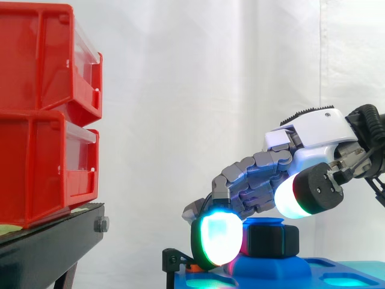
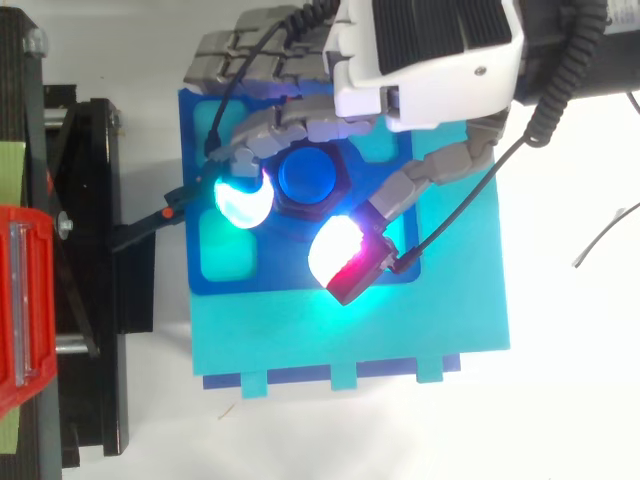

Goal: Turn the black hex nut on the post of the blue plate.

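The black hex nut (image 2: pixel 335 190) (image 1: pixel 272 239) sits on the round blue post (image 2: pixel 308 173) of the blue plate (image 2: pixel 440 300) (image 1: pixel 337 268). My hand (image 2: pixel 430 50) (image 1: pixel 313 138) reaches over the plate from above and the right. Its fingers curl round the nut. A cyan glowing fingertip (image 2: pixel 242 198) (image 1: pixel 218 236) presses against the nut's left side. The thumb pad (image 2: pixel 338 255) (image 1: pixel 295 195), glowing white and red, sits close to the nut's opposite, near side. The nut's far edge is hidden under the fingers.
Red bins (image 1: pixel 36 120) (image 2: pixel 20 300) stand stacked on a black stand (image 1: pixel 48 247) to the left of the plate. A small black bracket (image 1: pixel 173 260) (image 2: pixel 150 225) with an orange tip touches the plate's left edge. The plate has recessed pockets (image 2: pixel 228 250).
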`<control>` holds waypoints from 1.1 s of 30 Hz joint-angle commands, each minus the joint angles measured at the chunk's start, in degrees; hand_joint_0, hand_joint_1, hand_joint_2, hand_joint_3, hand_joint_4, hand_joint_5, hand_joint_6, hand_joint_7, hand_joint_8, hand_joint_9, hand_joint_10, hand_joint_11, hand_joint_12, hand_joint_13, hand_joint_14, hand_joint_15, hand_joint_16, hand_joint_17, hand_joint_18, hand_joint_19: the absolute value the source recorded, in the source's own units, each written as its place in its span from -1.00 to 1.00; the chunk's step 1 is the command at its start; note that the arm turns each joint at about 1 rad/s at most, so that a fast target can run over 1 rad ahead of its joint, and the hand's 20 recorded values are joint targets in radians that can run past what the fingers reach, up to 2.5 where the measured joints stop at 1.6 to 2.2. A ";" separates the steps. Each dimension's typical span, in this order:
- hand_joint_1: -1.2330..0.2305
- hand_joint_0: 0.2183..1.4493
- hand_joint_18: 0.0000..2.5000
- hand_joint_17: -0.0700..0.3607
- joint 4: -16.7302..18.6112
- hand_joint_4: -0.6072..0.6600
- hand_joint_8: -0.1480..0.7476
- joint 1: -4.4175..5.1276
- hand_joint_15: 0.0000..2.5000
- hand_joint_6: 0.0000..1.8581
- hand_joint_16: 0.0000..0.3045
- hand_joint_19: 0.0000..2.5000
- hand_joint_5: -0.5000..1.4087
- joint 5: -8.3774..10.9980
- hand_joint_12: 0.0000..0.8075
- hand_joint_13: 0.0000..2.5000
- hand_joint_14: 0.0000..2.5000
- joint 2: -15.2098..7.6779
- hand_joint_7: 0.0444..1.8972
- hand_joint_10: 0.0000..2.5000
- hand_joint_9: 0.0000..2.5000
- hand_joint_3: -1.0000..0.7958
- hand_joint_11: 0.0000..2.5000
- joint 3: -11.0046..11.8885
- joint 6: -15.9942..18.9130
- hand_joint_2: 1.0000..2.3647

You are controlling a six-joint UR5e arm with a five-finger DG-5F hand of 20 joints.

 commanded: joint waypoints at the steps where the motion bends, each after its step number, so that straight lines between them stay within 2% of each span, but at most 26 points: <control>1: 0.07 -0.67 -1.00 -0.20 0.16 0.26 -0.15 0.33 -1.00 -0.46 -0.70 -1.00 -0.72 0.31 -0.15 -1.00 -1.00 0.00 -0.01 -1.00 -1.00 -0.44 -1.00 0.00 0.06 -1.00; 13: 0.07 -0.67 -1.00 -0.20 0.16 0.25 -0.15 0.85 -1.00 -0.46 -0.70 -1.00 -0.72 0.40 -0.14 -1.00 -1.00 0.00 -0.02 -1.00 -1.00 -0.44 -1.00 0.00 0.15 -1.00; 19: 0.07 -0.67 -1.00 -0.20 -0.19 0.25 -0.15 0.77 -1.00 -0.46 -0.70 -1.00 -0.72 0.40 -0.15 -1.00 -1.00 0.09 -0.02 -1.00 -1.00 -0.44 -1.00 0.26 -0.03 -1.00; 22: 0.07 -0.67 -1.00 -0.20 -1.60 0.25 -0.15 0.59 -1.00 -0.46 -0.70 -1.00 -0.72 0.23 -0.15 -1.00 -1.00 0.09 -0.02 -1.00 -1.00 -0.44 -1.00 1.75 -0.29 -1.00; 23: 0.07 -0.67 -1.00 -0.20 -4.06 0.25 -0.15 0.42 -1.00 -0.46 -0.70 -1.00 -0.72 0.14 -0.15 -1.00 -1.00 0.09 -0.02 -1.00 -1.00 -0.44 -1.00 3.60 -1.17 -1.00; 25: 0.07 -0.67 -1.00 -0.20 -5.99 0.25 -0.15 0.42 -1.00 -0.46 -0.70 -1.00 -0.72 0.14 -0.14 -1.00 -1.00 0.09 -0.02 -1.00 -1.00 -0.44 -1.00 4.83 -2.22 -1.00; 31: 0.07 -0.67 -1.00 -0.20 -8.02 0.25 -0.15 0.42 -1.00 -0.46 -0.70 -1.00 -0.73 0.31 -0.14 -1.00 -1.00 0.52 -0.03 -1.00 -1.00 -0.44 -1.00 5.89 -3.63 -1.00; 33: 0.07 -0.67 -1.00 -0.20 -8.81 0.25 -0.15 0.77 -1.00 -0.46 -0.70 -1.00 -0.73 0.49 -0.14 -1.00 -1.00 1.84 -0.03 -1.00 -1.00 -0.44 -1.00 6.06 -4.24 -1.00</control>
